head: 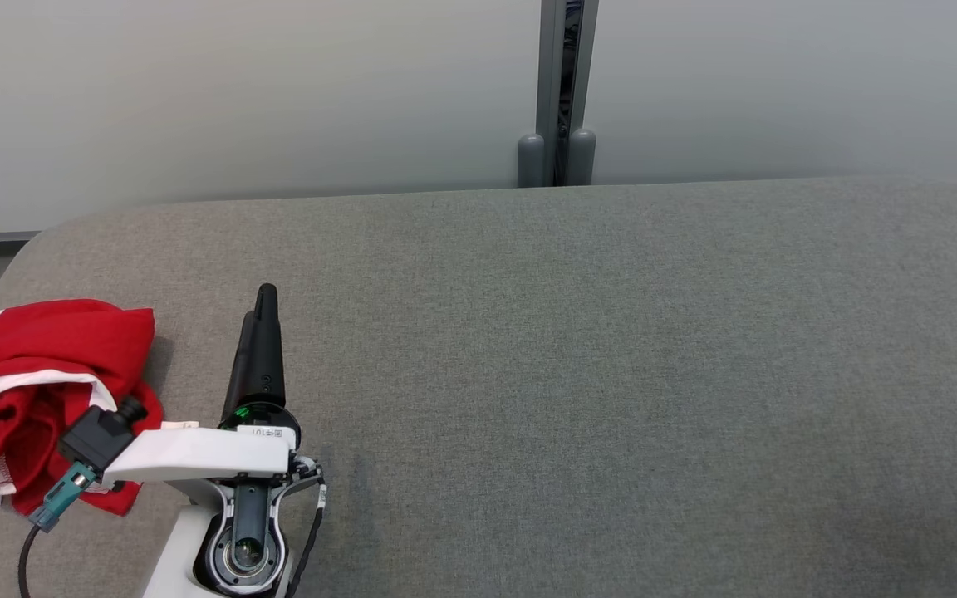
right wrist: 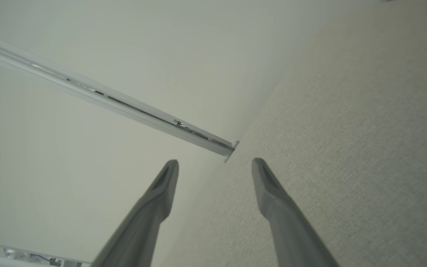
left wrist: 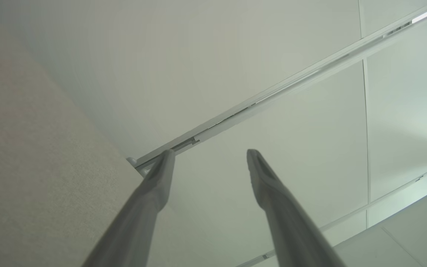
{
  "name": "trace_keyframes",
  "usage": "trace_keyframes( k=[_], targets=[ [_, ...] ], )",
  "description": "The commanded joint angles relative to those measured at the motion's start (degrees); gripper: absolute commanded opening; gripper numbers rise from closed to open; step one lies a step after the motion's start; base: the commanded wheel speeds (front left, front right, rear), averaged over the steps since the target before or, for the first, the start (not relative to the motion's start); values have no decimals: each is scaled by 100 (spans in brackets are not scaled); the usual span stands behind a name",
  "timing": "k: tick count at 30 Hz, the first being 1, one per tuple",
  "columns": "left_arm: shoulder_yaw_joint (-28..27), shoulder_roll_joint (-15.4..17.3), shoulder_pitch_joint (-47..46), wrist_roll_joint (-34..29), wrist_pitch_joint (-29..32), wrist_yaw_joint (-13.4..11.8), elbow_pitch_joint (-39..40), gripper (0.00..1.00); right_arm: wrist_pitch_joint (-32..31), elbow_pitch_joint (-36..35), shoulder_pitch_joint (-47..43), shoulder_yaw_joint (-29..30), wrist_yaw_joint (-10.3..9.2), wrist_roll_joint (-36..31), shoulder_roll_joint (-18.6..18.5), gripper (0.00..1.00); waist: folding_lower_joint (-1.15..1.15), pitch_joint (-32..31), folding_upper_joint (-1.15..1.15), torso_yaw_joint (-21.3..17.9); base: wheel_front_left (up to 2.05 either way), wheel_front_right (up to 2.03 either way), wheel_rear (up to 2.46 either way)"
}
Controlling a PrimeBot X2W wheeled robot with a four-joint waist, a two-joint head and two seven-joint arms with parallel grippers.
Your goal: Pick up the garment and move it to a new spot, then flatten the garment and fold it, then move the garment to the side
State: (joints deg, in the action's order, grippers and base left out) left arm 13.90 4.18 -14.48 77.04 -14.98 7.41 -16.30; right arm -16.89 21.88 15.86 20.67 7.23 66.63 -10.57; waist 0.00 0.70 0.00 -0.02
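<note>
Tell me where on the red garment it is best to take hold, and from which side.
Probably the raised fold at the right edge of the garment, coming from above on that side. It lies crumpled, so this ridge stands up, and the left gripper, jaws open, is beside it.

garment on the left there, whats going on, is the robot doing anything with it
Nothing is held yet. The red and white garment lies crumpled at the left edge of the grey table. The left claw is open and empty just to its right, fingers pointing across the bare table. The right claw is open too, over at the table's right side.
</note>
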Motion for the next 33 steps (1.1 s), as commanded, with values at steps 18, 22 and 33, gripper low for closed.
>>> trace_keyframes(
  k=[18,22,33],
  targets=[
    [-393,115,229,-3184,-2,-239,712,100,948,-523,-88,-914,27,-2568,-21,100,0,-7,0,26,0,0,0],
    [-407,134,332,-3464,-2,-275,637,100,1069,-455,-125,-1025,28,-2845,9,100,0,-19,0,24,0,0,0],
    [-519,186,535,-4378,-3,-454,382,100,1489,-286,-241,-1412,30,-3767,224,100,0,-47,0,19,0,0,0]
  ],
)
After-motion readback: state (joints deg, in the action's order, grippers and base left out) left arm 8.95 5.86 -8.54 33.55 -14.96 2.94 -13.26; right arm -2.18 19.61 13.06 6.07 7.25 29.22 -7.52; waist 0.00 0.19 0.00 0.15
